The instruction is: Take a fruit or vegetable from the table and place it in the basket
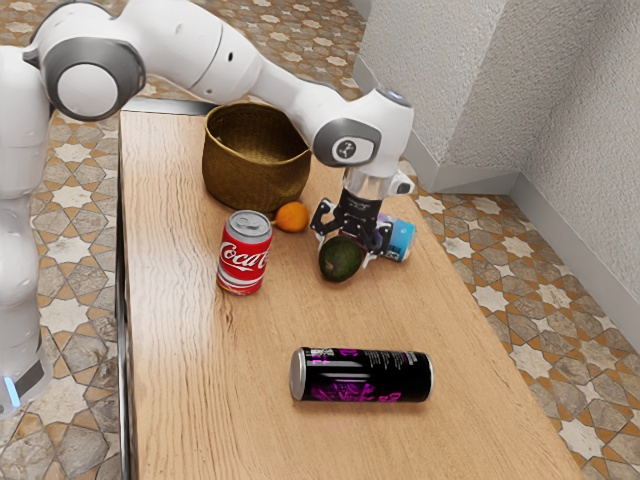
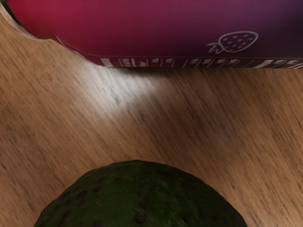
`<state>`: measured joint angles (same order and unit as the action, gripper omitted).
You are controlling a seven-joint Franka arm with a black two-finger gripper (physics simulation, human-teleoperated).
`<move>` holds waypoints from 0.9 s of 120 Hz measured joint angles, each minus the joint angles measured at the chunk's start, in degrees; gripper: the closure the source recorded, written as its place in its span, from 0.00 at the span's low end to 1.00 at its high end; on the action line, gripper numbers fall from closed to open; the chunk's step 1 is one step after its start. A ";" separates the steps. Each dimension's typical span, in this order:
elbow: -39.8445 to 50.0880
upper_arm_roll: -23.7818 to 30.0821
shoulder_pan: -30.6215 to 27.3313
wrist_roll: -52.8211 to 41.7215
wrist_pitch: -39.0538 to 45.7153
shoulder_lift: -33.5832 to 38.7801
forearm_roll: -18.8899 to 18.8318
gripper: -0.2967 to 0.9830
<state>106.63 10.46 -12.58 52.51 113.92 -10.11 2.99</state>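
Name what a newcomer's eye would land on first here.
Probably the red Coca-Cola can, upright in front of the woven basket in the exterior view, and the black-and-magenta can lying on its side nearer the camera. Next, likely the dark green avocado at the gripper.

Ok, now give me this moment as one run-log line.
Pincer at avocado, grip unclear | avocado outside basket | orange beside basket | red can upright | black can on its side
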 joint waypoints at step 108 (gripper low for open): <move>0.04 0.20 0.14 -0.62 0.96 -0.51 0.17 0.40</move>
<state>106.68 10.66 -12.44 51.89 114.88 -10.62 3.17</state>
